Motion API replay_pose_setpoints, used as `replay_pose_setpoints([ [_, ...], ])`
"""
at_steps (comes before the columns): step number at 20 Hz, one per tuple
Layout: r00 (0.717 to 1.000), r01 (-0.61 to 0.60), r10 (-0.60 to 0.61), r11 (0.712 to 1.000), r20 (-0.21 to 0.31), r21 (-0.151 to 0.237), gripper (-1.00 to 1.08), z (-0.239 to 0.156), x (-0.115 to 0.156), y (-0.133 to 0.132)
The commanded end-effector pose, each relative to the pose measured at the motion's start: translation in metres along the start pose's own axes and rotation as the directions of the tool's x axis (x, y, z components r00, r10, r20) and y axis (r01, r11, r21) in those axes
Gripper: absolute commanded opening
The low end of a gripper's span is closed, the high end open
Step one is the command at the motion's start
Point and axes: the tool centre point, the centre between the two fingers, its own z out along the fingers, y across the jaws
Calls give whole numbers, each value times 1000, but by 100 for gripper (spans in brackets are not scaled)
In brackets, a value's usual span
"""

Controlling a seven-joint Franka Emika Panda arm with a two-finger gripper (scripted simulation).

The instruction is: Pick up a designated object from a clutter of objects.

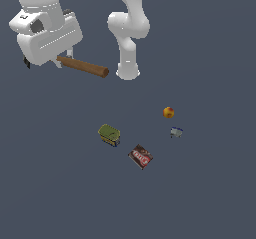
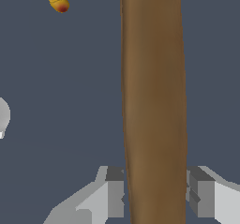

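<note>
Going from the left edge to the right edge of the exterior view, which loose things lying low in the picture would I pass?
Olive-green can → dark red box → small orange ball → tiny grey-blue piece.

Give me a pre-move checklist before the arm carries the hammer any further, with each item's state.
1. Pincer around the hammer handle: ok, a finger sits against each side of the wood.
2. Hammer off the floor: ok, in the exterior view it hangs by the pincer, well above the other items.
3. Hammer head secure: cannot tell, the head is hidden behind the wrist.
4. Handle level: not ok, it slopes down toward the exterior view's right.
5. Olive-green can, dark red box, orange ball undisturbed: ok, all lie apart from the hammer.
</note>
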Motion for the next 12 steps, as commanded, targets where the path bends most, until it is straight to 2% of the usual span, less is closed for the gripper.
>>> replay_pose_setpoints([
  [1, 1000, 0, 0, 1000, 0, -3, -100, -18, -3, -7],
  [12, 1000, -2, 2, 1000, 2, -3, -100, -49, -10, -20],
])
